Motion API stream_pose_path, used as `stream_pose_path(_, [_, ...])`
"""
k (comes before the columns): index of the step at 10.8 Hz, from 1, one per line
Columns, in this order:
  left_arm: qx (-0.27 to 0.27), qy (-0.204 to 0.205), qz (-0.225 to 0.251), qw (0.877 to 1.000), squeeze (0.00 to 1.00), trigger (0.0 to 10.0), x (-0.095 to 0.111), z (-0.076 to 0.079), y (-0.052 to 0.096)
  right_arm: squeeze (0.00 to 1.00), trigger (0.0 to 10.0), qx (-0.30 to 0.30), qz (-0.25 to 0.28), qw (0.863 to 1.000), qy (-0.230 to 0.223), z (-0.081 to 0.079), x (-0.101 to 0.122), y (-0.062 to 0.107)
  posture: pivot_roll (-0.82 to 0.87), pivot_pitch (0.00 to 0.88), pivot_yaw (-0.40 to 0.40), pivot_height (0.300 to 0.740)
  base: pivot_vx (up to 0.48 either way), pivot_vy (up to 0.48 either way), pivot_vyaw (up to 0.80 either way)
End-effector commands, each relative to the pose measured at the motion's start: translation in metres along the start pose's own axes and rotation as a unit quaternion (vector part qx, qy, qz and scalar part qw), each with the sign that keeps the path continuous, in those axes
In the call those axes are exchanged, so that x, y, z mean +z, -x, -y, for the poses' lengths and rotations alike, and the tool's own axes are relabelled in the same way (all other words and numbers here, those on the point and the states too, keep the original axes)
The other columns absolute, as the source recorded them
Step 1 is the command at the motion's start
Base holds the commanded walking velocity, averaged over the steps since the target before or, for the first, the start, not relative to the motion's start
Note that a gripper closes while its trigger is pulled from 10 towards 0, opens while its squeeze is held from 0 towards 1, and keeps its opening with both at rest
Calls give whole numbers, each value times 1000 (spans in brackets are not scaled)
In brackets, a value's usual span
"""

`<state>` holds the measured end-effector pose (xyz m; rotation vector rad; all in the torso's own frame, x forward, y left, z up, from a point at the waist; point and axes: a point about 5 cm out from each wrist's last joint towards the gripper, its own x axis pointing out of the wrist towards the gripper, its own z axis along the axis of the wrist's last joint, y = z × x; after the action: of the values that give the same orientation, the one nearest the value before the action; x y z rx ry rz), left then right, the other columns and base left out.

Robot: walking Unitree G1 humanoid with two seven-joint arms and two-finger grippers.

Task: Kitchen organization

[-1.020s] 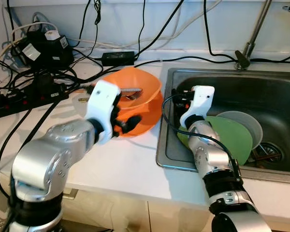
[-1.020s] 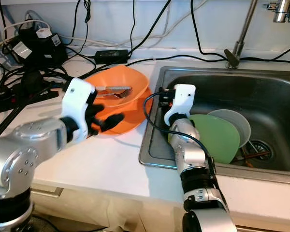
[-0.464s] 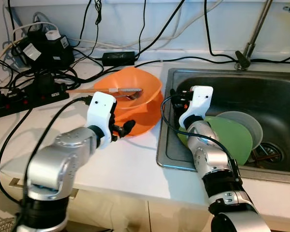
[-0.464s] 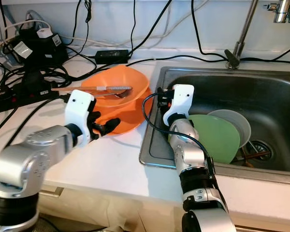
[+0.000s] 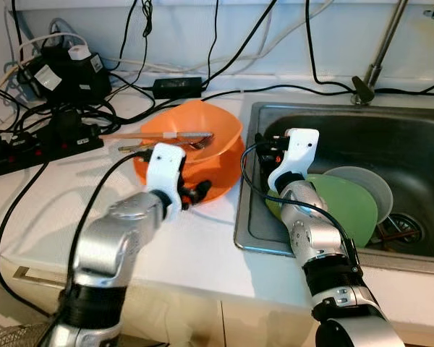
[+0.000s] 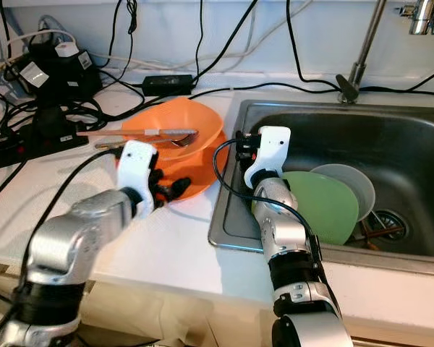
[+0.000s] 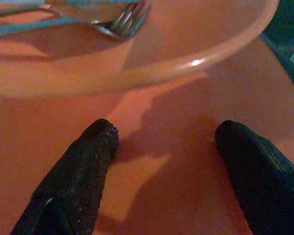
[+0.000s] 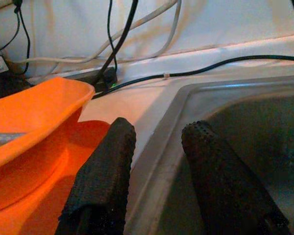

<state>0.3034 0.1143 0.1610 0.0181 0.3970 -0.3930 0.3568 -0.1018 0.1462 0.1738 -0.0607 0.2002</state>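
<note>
The orange bowl (image 5: 202,148) sits tilted on another orange dish on the white counter (image 5: 188,246), just beside the sink (image 5: 419,144), with a fork (image 5: 192,139) and another utensil lying across its rim, so we judge it waits to be cleared or shifted. Our left gripper (image 5: 195,194) is at the near part of the lower orange dish, fingers (image 7: 83,171) spread wide apart with nothing between them; whether they touch the dish we cannot tell. Our right gripper (image 8: 157,166) hovers over the sink's near-left edge, fingers parted a little, gripping nothing. Down in the sink a green plate (image 5: 347,206) leans against a grey plate (image 5: 369,184), likely next for sorting.
</note>
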Motion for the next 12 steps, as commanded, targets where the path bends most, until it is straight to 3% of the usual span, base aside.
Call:
stream_pose_path(1, [11,-14,5,1000,0,10000,3,-1,-3,0,10000,1,5,1000,-3,0,3,1,129,0,79,740,0,0,0])
stream_pose_path(4, [17,-33,7,999,0,10000,2,-1,-13,0,10000,1,4,1000,-4,-2,2,1,128,0,80,740,0,0,0])
stream_pose_path(8, [37,-23,-7,999,0,10000,-6,-11,-19,0,10000,2,3,1000,-4,-2,2,1,127,0,81,740,0,0,0])
stream_pose_path(10, [26,7,-51,998,0,10000,-16,-13,-5,0,10000,2,2,1000,-3,-2,1,3,136,0,93,740,0,0,0])
stream_pose_path(12, [20,15,-74,997,0,10000,-20,-16,18,0,10000,0,1,1000,-4,-1,0,3,156,0,102,740,0,0,0])
